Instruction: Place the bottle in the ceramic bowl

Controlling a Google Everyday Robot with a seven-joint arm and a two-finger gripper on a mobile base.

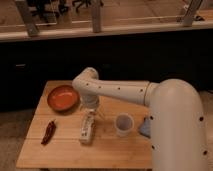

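Observation:
The bottle (88,128), slim and whitish with a pale greenish label, lies on its side near the middle of the wooden table (65,152). The orange-red ceramic bowl (63,98) sits at the table's back left, with nothing in it. My white arm reaches in from the right, and the gripper (90,106) hangs just above the far end of the bottle, to the right of the bowl.
A white cylindrical cup (124,125) stands to the right of the bottle. A dark red chili pepper (48,132) lies at the front left. A blue object (145,127) shows at the right edge behind my arm. A dark counter runs behind the table.

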